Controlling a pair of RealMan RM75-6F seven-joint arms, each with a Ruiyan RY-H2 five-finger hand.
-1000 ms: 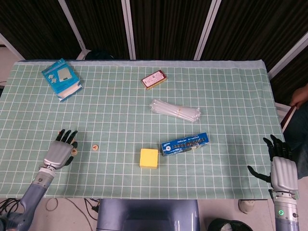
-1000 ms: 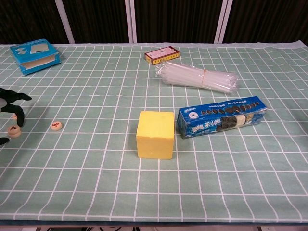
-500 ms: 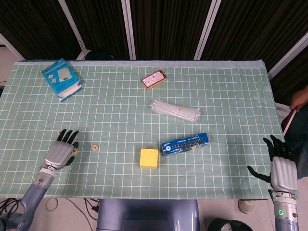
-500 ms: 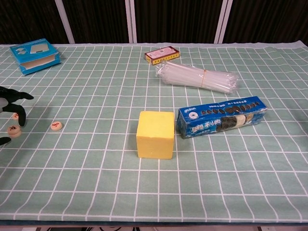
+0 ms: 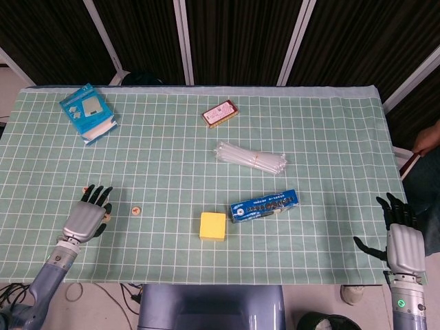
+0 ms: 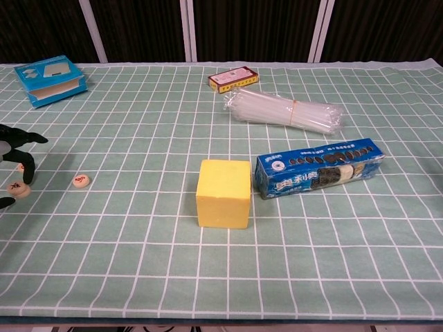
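Observation:
My left hand (image 5: 86,218) lies low over the near left of the table, its dark fingers (image 6: 15,143) spread apart. Three small round wooden pieces lie right by those fingers: two stacked under the hand's edge, the other (image 6: 23,167) at a fingertip. A fourth round piece (image 5: 137,211) sits alone a little to the right of the hand. I cannot see any of them being gripped. My right hand (image 5: 401,242) hovers off the table's near right edge with fingers spread and nothing in it.
A yellow cube (image 5: 213,225) and a blue cookie pack (image 5: 265,205) sit at the near centre. A bundle of clear straws (image 5: 250,157) and a red box (image 5: 220,113) lie further back. A blue box (image 5: 88,112) is at the far left.
The upper round piece under my left hand's edge has shifted slightly left. Both hands are otherwise where they were.

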